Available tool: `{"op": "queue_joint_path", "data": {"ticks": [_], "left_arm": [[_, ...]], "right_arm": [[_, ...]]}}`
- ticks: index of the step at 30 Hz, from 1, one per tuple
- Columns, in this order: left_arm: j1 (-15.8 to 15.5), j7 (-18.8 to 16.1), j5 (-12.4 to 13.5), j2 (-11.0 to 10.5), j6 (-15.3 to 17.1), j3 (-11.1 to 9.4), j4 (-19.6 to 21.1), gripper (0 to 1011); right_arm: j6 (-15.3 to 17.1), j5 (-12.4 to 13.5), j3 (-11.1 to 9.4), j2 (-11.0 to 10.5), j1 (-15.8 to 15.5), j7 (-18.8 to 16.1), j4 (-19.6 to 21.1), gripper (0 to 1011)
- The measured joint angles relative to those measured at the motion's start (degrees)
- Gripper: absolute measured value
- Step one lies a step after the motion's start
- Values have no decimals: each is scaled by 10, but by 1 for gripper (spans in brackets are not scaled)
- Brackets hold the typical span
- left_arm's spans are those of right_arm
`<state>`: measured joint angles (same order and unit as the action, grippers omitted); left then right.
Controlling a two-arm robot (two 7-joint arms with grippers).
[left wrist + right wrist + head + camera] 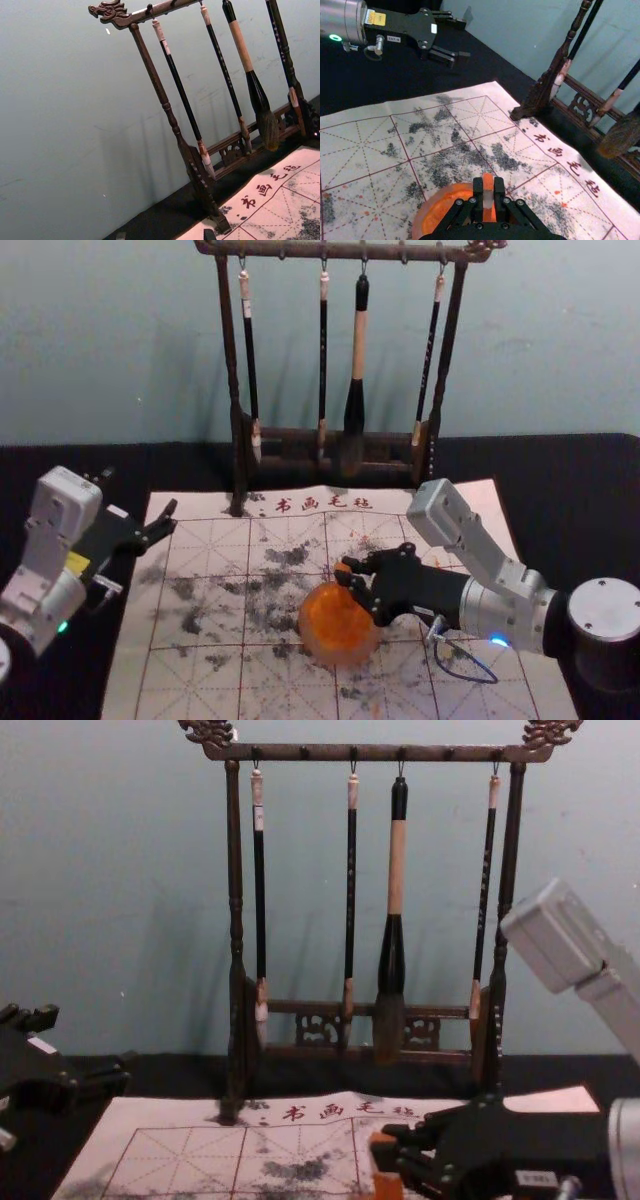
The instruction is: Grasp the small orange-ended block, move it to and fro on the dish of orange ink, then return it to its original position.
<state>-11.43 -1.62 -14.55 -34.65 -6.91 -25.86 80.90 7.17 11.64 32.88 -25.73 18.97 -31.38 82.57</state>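
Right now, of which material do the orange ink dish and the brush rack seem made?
The dish looks like smooth glass or plastic: its rim seems cloudy and translucent. The brush rack looks like dark, lightly polished wood: turned posts, carved lattice.

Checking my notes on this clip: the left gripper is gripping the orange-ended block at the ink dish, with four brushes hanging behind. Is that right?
Wrong arm: the right gripper is gripping the orange-ended block at the ink dish, as the right wrist view shows, with four brushes hanging behind.
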Motion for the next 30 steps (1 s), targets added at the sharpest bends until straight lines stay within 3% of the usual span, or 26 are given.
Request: {"op": "queue_joint_path", "data": {"ticks": [18, 30], "left_arm": [[0, 0, 0, 0, 0, 0, 0, 1001], [0, 0, 0, 0, 0, 0, 0, 1001]], "right_arm": [[14, 18, -12, -36, -43, -13, 58, 78], [15, 21, 2, -35, -42, -21, 66, 78]]}}
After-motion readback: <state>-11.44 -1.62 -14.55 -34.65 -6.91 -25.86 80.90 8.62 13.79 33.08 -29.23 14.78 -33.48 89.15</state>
